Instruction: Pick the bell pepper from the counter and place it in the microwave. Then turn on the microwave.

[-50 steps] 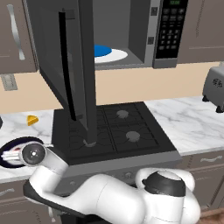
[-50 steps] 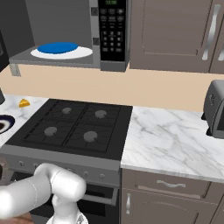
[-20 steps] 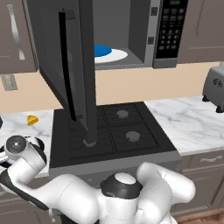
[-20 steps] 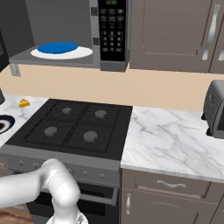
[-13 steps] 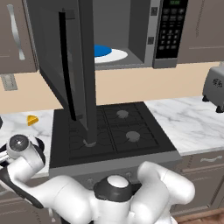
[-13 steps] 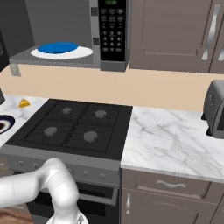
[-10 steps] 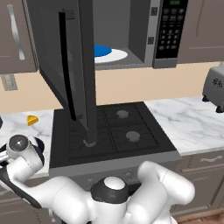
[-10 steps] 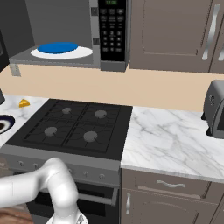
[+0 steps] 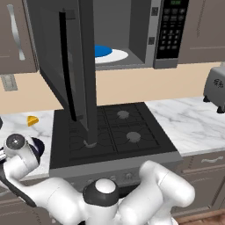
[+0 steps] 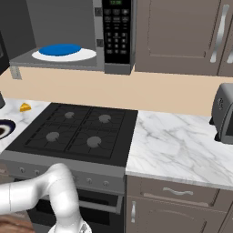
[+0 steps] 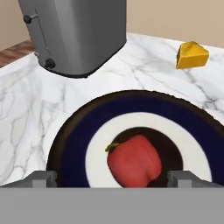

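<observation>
- Your gripper (image 11: 112,178) hung spread wide, tips flanking the bell pepper (image 11: 134,161).
- The pepper sat centred on the plate (image 11: 72,135) on the tabletop (image 11: 26,96).
- You needed a straight descent, closing evenly.
- Cheese wedge (image 11: 191,55) lay at two o'clock.

Dark-rimmed plate (image 11: 70,144) with white ring, dark centre. Yellow wedge (image 11: 191,55) beyond plate, apart from it. Silver toaster (image 11: 74,33) behind plate's far edge. Black four-burner stovetop (image 10: 75,132) between marble stretches. Second toaster (image 10: 224,113) at right. Brown cabinets (image 10: 175,34) above.
</observation>
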{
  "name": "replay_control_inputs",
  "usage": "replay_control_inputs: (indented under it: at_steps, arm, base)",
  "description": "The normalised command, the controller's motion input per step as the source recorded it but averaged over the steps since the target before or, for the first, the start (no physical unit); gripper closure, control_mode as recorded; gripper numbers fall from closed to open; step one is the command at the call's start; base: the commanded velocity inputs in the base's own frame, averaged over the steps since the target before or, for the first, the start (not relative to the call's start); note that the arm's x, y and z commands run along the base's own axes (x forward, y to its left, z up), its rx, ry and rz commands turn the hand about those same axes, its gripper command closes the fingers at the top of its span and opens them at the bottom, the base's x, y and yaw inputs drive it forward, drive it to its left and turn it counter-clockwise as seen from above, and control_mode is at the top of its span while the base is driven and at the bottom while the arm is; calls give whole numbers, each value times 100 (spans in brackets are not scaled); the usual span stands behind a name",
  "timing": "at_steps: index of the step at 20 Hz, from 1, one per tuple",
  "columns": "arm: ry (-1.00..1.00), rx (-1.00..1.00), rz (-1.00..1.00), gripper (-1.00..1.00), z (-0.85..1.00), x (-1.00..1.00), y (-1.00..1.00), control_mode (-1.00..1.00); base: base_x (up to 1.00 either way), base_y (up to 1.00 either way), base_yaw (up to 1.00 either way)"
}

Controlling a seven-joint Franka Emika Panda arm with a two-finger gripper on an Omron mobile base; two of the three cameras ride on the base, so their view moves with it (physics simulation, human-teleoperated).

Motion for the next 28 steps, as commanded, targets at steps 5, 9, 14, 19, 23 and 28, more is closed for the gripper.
replay_control_inputs:
  at_steps: [5,9,14,19,23,28]
  arm:
    - [17,0,0,-100,-1,15,6,-100]
    - [20,0,0,-100,-3,13,0,-100]
    - [10,-1,0,-100,-13,12,1,-100]
    - [3,-5,0,-100,-13,11,1,-100]
    - [1,-7,0,-100,-16,11,5,-100]
    - [1,-5,0,-100,-17,14,11,-100]
  base:
    - [0,0,0]
    - [0,0,0]
    - [0,0,0]
    - [0,0,0]
    - [0,0,0]
    - [0,0,0]
